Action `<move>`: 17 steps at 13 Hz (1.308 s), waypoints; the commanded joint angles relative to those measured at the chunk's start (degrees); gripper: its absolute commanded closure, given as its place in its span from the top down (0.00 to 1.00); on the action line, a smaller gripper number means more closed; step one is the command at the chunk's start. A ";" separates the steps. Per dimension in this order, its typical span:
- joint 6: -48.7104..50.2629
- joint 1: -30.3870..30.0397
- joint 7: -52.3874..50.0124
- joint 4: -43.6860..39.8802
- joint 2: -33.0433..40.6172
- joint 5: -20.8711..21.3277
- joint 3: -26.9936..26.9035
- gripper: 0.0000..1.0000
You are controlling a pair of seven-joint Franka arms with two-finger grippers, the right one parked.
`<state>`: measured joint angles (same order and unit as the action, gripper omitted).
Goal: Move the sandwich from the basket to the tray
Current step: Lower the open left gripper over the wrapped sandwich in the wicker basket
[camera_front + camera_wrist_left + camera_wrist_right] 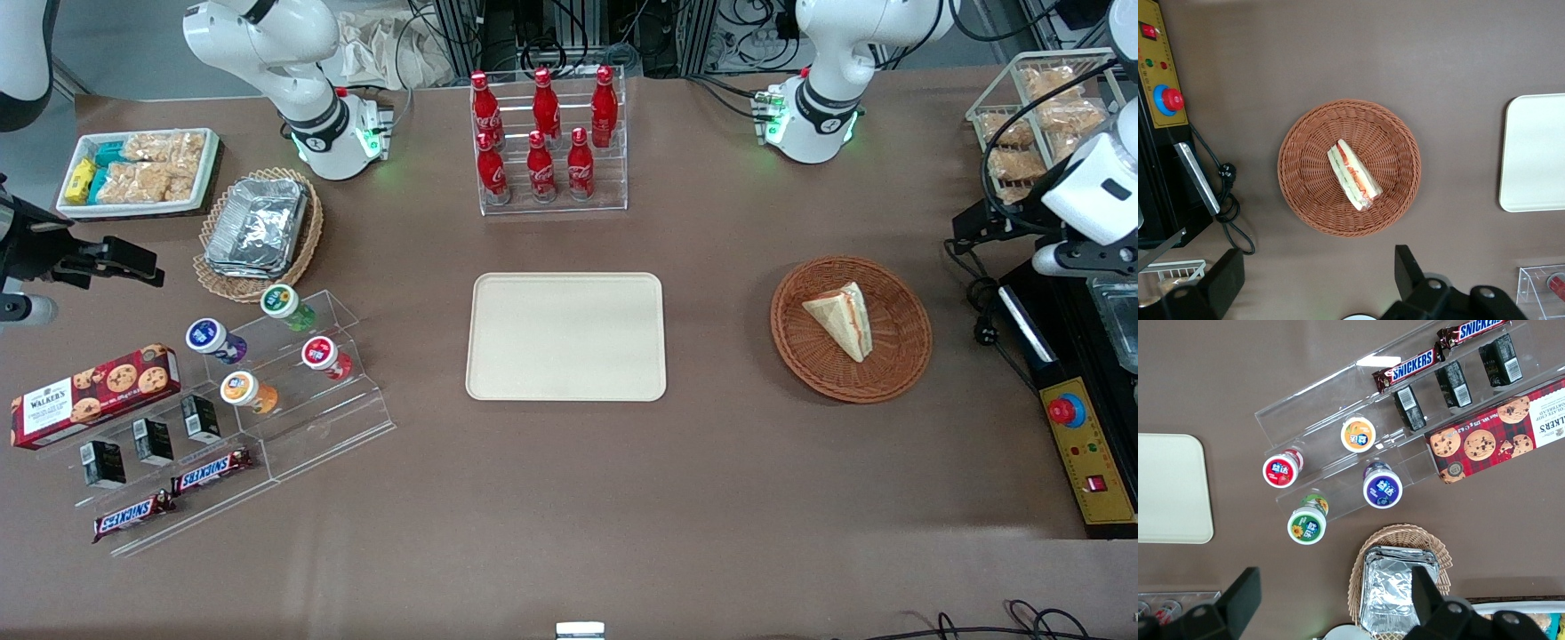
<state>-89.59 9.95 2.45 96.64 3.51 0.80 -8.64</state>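
Sandwich lies on its side in the basket, roughly centred, filling edge showing in the wrist view. Basket sits toward the working arm's end of the table; tray is bare, mid-table, well apart from the basket.

Gripper hangs high over the table, off the basket's rim, not over the sandwich. Fingers spread wide, holding nothing.

Step in hand, as I read it: approach and pick. Centre over the wedge first, then rotate the wrist so the fingers close across the two flat bread faces, not along the length. Descend inside the rim without clipping the wicker. Bread is probably soft, so a light squeeze, near the thick end.
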 commanded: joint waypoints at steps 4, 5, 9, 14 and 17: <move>1.26 -0.19 -12.12 -3.56 -4.82 0.87 0.37 1.00; -0.31 0.07 -20.99 -2.69 -5.35 0.43 0.46 1.00; -11.20 1.04 -40.11 6.70 -4.83 1.13 3.96 1.00; -26.22 1.13 -61.06 21.45 -3.95 1.04 5.65 1.00; -38.53 0.60 -61.25 32.54 -2.46 1.04 5.39 1.00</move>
<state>-121.82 10.87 -57.15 121.38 -2.30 0.95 -3.20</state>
